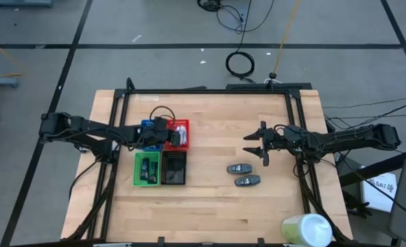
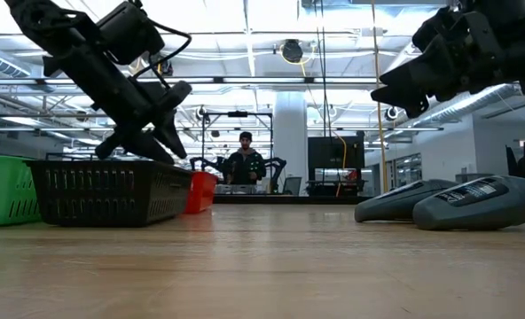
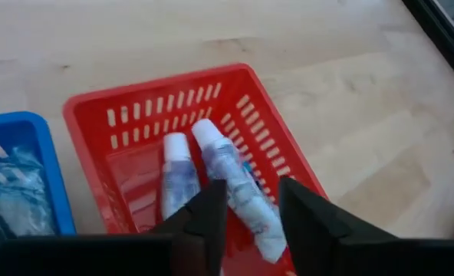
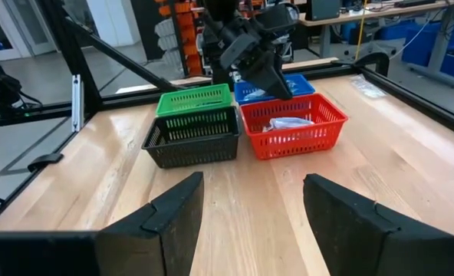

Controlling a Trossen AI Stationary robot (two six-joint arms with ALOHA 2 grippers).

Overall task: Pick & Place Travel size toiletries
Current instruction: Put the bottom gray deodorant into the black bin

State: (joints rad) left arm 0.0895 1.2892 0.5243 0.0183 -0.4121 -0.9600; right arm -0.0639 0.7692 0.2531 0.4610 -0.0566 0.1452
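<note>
Two dark packs (image 1: 243, 175) lie side by side on the bare table (image 1: 217, 206), just in front of the right claw (image 1: 256, 144), which hovers above the wood with its fingers spread wide and nothing between them. In the low view the packs sit close together, one partly behind the other, showing pale marks on top.

The left claw (image 3: 251, 215) hangs over the red tray (image 3: 89, 115), its fingers parted by a narrow gap and empty. Below it two white tubes (image 3: 212, 176) lie next to each other on the tray floor, caps pointing toward the slotted far wall. The blue tray (image 3: 47, 153) touches the red one and holds what look like clear wrapped items, though they are too blurred to be sure. The green tray (image 1: 147, 169) and black tray (image 1: 173, 168) stand side by side nearer the table's front edge. A big pale cylinder (image 1: 306, 230) rests at the front right corner.
</note>
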